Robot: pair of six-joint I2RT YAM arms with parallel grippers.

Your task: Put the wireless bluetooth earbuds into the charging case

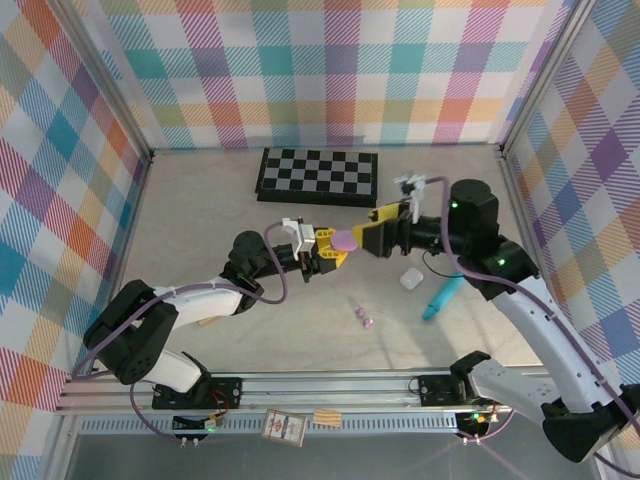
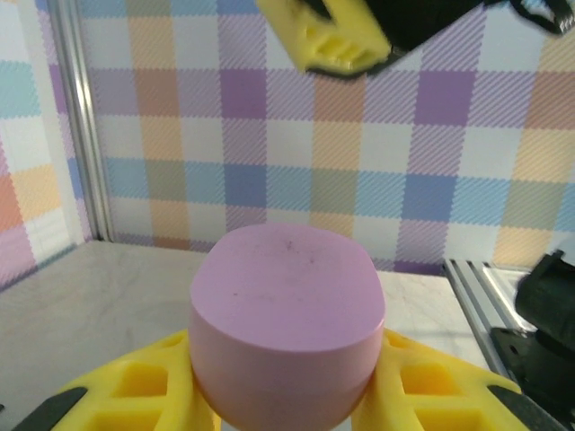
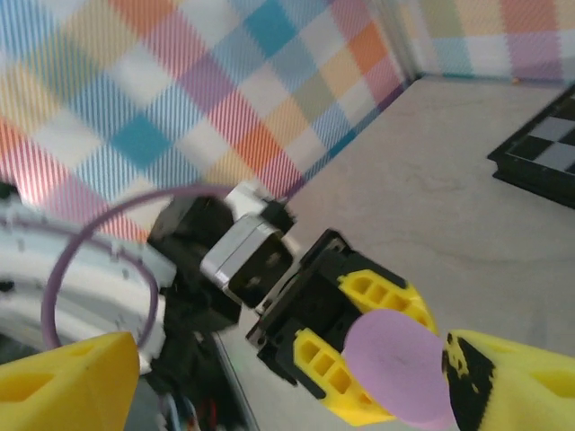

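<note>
Top view: left pincer point(image 1: 333, 250) is clamped on the pink charging case point(image 1: 344, 241), held mid-table, well clear of the plaid walls point(image 1: 330, 70) on every side. Chessboard point(image 1: 318, 176) is beyond the pincer toward the back wall, apart from it. Right pincer point(image 1: 362, 232) meets it nose to nose, fingers spread wide to either side of the case. Pink earbuds point(image 1: 363, 318) lie on the table point(image 1: 200, 210) base-side of both pincers, untouched, with bare surface around them. White case point(image 1: 410, 279) and teal stick point(image 1: 441, 298) sit beside them, below the right pincer's wrist. Left arm point(image 1: 200, 298) reaches low and nearly flat from its base; right arm point(image 1: 530, 300) arches up from the right corner and folds back toward centre. Left wrist view: case point(image 2: 287, 305) sits wedged between the yellow fingers point(image 2: 135, 382); one finger of the right pincer point(image 2: 346, 40) hangs above it with a clear gap. Aluminium post point(image 2: 81, 126) stands at the wall corner beyond. Right wrist view: own fingers point(image 3: 72, 377) stand far apart, with the case point(image 3: 400, 364) between them, hard by the other finger point(image 3: 512, 382); contact there I cannot tell. Chessboard corner point(image 3: 539, 144) is far off.
</note>
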